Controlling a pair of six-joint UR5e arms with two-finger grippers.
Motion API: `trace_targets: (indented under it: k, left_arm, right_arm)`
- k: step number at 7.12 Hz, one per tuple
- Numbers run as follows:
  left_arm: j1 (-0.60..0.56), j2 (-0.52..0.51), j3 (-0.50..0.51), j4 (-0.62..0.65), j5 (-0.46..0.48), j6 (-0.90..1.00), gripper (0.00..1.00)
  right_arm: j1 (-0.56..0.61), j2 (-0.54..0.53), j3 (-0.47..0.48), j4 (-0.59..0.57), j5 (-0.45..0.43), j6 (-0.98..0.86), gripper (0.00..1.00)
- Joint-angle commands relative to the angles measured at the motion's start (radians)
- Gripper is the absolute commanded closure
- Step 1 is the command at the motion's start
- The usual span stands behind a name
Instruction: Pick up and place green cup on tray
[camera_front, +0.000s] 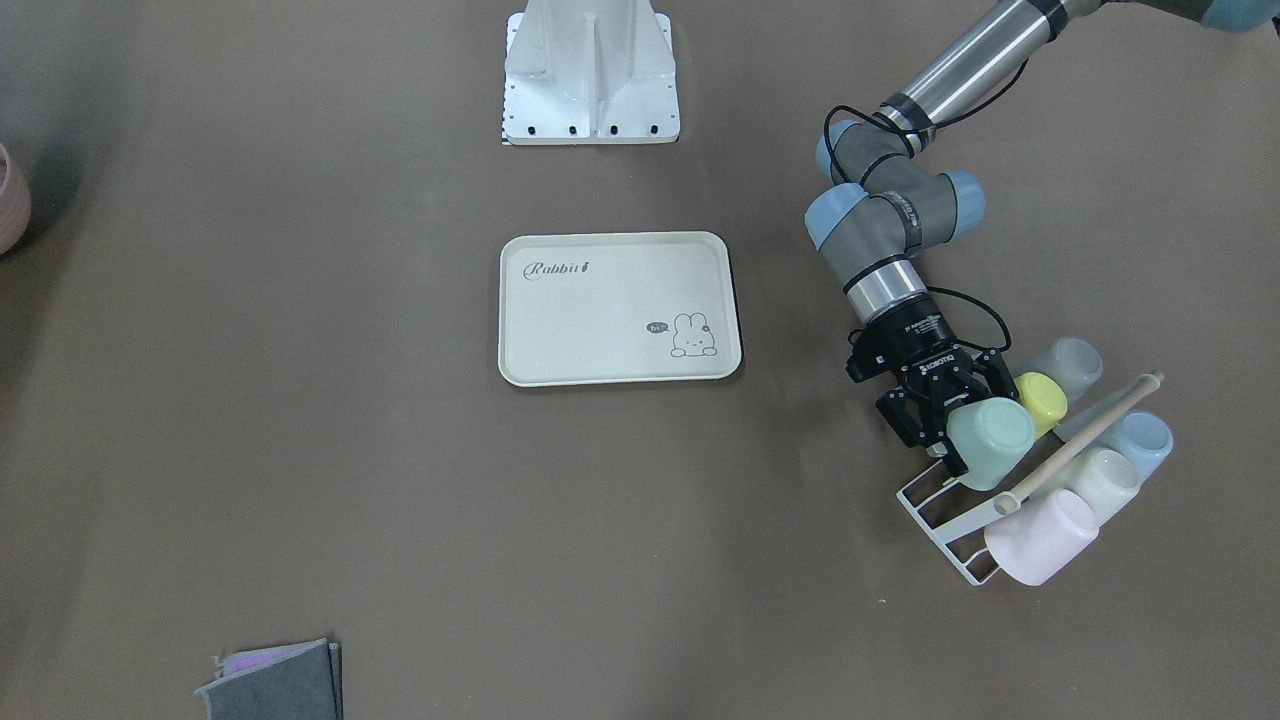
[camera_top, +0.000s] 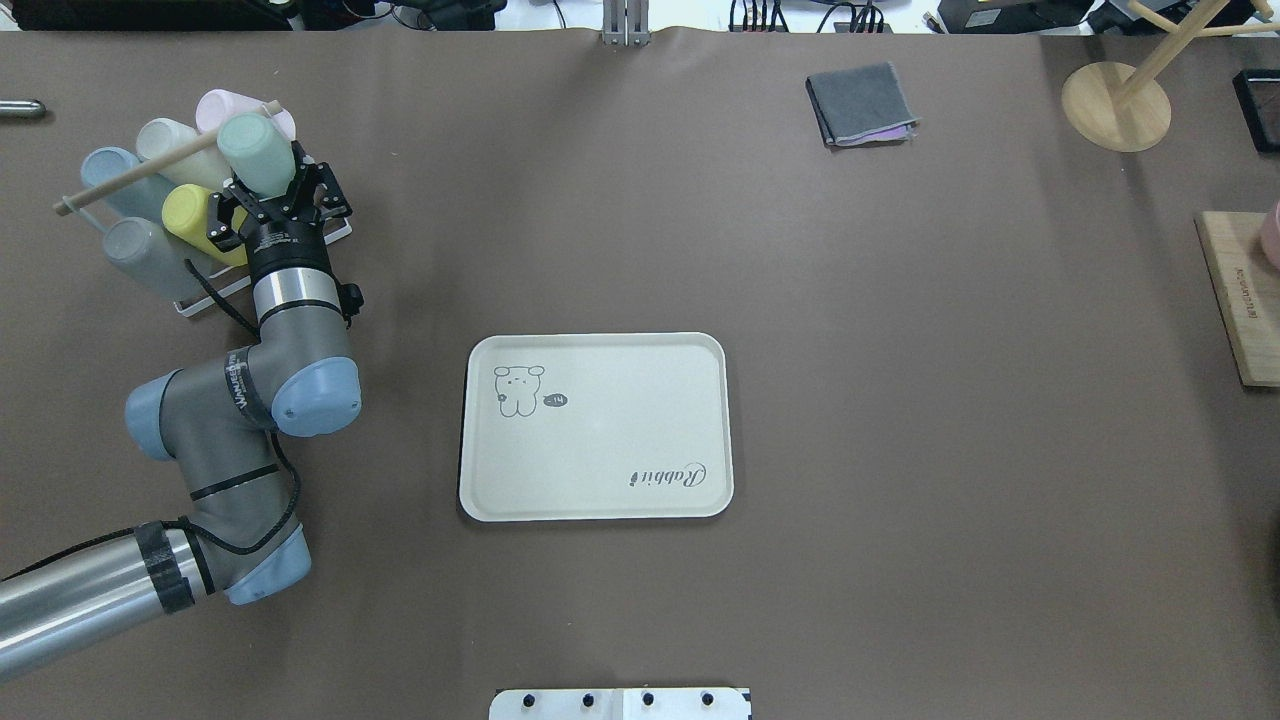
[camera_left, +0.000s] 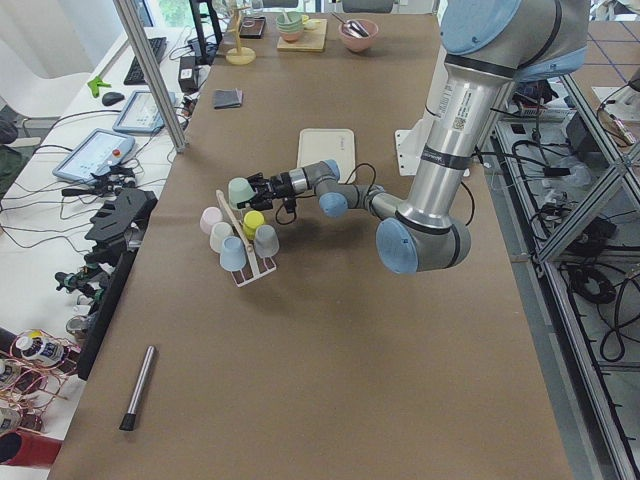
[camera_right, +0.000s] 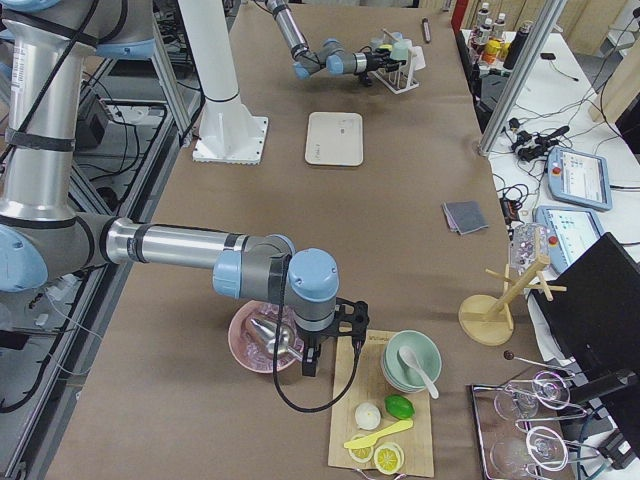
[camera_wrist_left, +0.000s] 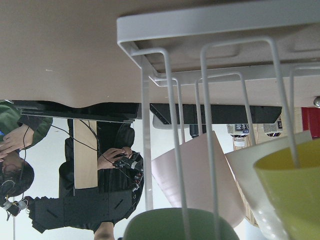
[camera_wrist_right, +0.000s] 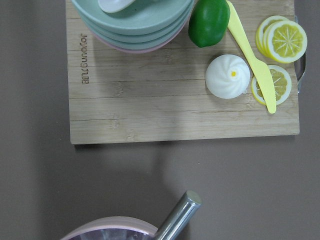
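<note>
The green cup (camera_front: 992, 442) is held tilted over a peg of the white wire rack (camera_front: 940, 510), at the end of the row with the yellow cup (camera_front: 1043, 402) and the grey cup (camera_front: 1072, 364). My left gripper (camera_front: 968, 425) is closed on the green cup; it also shows in the overhead view (camera_top: 275, 185). In the left wrist view the green cup's rim (camera_wrist_left: 165, 225) sits low behind a rack wire. The cream tray (camera_front: 620, 308) lies flat at the table's middle, apart from the arm. My right gripper (camera_right: 330, 352) hovers by a pink bowl; it is open.
Blue (camera_front: 1140, 440), off-white (camera_front: 1105, 480) and pink (camera_front: 1042, 538) cups fill the rack's other row under a wooden rod (camera_front: 1085, 440). A folded grey cloth (camera_front: 275, 685) lies by the near edge. A wooden board (camera_wrist_right: 182, 70) with bowls and food lies under the right wrist.
</note>
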Motion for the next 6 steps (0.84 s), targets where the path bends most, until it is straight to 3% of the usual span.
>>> trace_targets:
  k: [1, 4, 6]
  left_arm:
    - [-0.001, 0.045, -0.072, -0.01, 0.0, 0.053, 0.51]
    - [-0.001, 0.084, -0.195, -0.011, -0.002, 0.102, 0.48]
    - [0.001, 0.082, -0.255, -0.011, -0.002, 0.11, 0.47]
  right_arm:
    - [0.007, -0.001, -0.003, 0.001, -0.004, -0.002, 0.0]
    - [0.007, -0.003, 0.0, -0.002, 0.009, -0.001, 0.0]
    - [0.007, -0.007, -0.018, -0.003, 0.085, -0.001, 0.0]
